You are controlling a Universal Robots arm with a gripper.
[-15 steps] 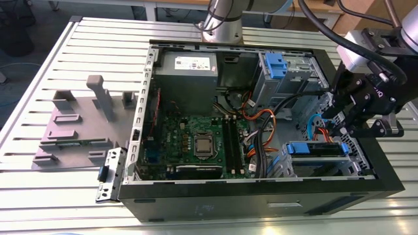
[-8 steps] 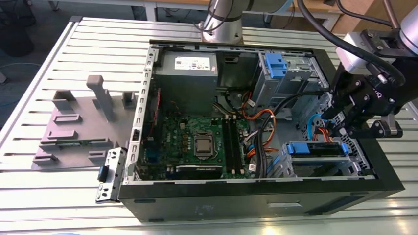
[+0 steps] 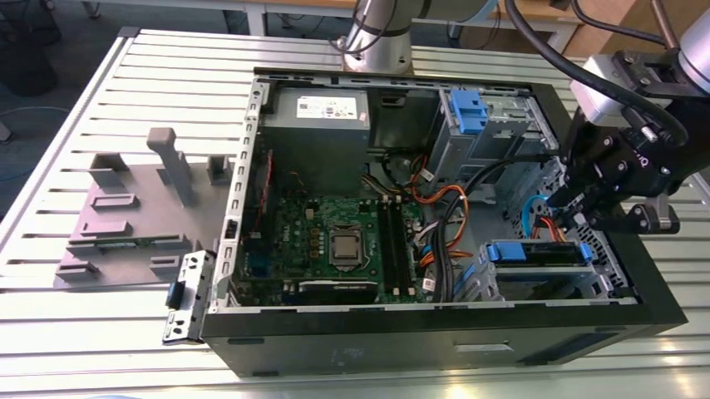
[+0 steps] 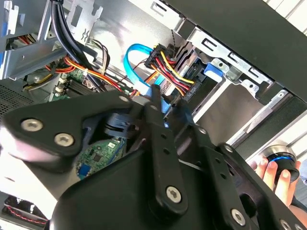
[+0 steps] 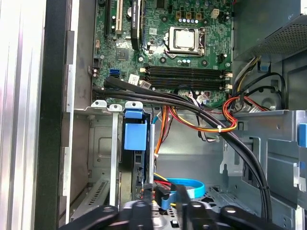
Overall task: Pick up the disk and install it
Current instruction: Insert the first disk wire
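The disk [image 3: 538, 252], held in its blue carrier frame, sits in the lower drive cage [image 3: 549, 287] of the open computer case, at the exterior view's right. In the first wrist view I see it edge-on, its blue carrier tab [image 5: 135, 135] standing in the metal bay. My gripper [image 3: 571, 218] hovers just above the disk's cable end. Its black fingers stand a little apart in both wrist views, as gripper [image 5: 166, 208] and gripper [image 4: 167, 106]. The blue data cable [image 5: 189, 184] and red-yellow power plug [image 4: 165, 67] lie just beyond them. I see nothing gripped.
The black case [image 3: 444, 332] lies open on a slatted metal table [image 3: 100, 332], with motherboard [image 3: 332, 241] and orange cables [image 3: 444, 208] inside. Another blue carrier [image 3: 466, 112] sits in the far cage. A grey fixture [image 3: 133, 208] stands at the exterior view's left. A hand [image 4: 273, 175] rests beside a round knob [image 4: 282, 159].
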